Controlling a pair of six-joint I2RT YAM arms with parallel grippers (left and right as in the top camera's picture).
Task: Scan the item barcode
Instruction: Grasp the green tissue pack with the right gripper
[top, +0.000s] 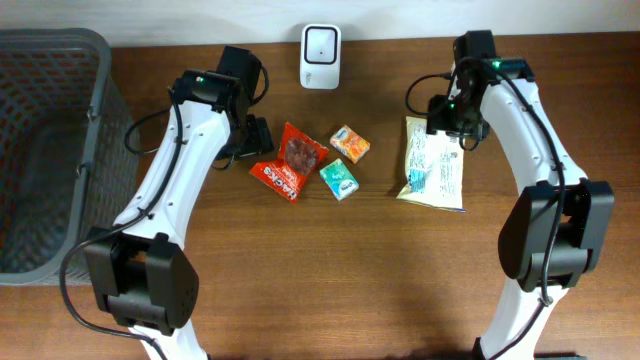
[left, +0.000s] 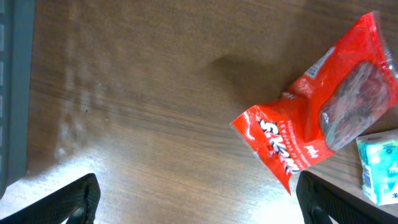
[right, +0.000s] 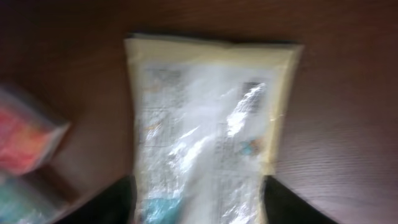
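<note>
Right hand (right: 196, 208), jaws parted and gripping nothing, is moving above the pale yellow packet (right: 205, 112) on the counter (right: 348, 124); left hand (left: 199, 200) is hovering fully spread and empty near the red bag (left: 323, 118)

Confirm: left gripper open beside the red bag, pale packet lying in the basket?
Wrong on the packet. Overhead shows the pale packet on the table, not in the basket. The left gripper is open beside the red bag.

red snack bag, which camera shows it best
The left wrist view: the red snack bag lies close and large there, its white lettering sharp. The overhead view shows it whole but small. The right wrist view does not show it.
</note>
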